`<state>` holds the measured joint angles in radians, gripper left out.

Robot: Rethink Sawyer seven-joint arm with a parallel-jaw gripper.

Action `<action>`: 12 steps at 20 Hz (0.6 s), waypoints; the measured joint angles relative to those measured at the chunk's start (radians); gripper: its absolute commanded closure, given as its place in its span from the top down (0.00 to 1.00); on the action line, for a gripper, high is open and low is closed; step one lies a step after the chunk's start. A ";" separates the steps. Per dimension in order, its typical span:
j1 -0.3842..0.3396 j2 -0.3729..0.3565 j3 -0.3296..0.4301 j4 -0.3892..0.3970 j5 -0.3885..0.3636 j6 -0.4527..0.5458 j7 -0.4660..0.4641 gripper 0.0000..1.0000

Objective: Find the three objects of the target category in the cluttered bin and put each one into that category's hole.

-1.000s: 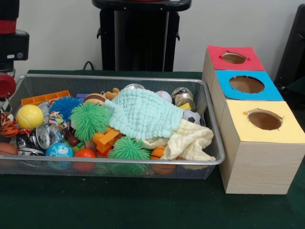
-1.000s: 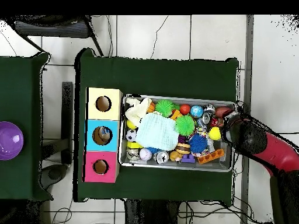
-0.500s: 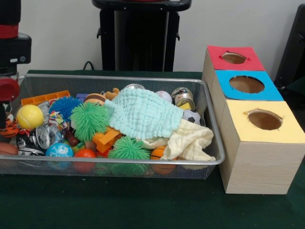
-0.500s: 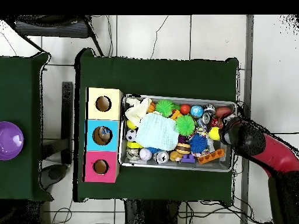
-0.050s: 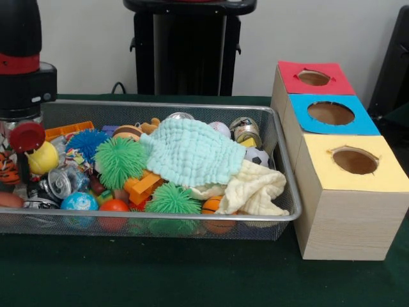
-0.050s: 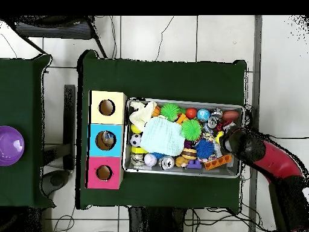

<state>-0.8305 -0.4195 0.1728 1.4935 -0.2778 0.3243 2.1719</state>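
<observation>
A wire mesh bin holds several toys. Among them are a yellow ball, two green spiky balls, a blue spiky ball, a soccer ball and orange bricks. A mint cloth and a cream cloth cover the middle and right of the pile. My gripper hangs over the bin's left end, in front of the yellow ball. From above, the gripper sits over the bin's right end. Its state is hidden.
Beside the bin stand three joined boxes with round holes: a red box, a blue box and a yellow box. A black stand rises behind the bin. A purple bowl rests on a separate table.
The arm has swung in over the bin's end and now stands partly in front of the yellow ball. The toys and cloths have not moved.
</observation>
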 measured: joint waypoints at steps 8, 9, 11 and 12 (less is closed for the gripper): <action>0.016 0.052 -0.014 -0.004 0.001 -0.124 0.000 0.00; 0.019 0.053 -0.015 -0.006 0.000 -0.137 0.000 0.00; 0.023 0.056 -0.016 -0.009 0.001 -0.153 0.000 0.00; 0.027 0.064 -0.015 -0.011 0.001 -0.165 0.000 0.00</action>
<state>-0.8034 -0.3555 0.1575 1.4823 -0.2773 0.1589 2.1719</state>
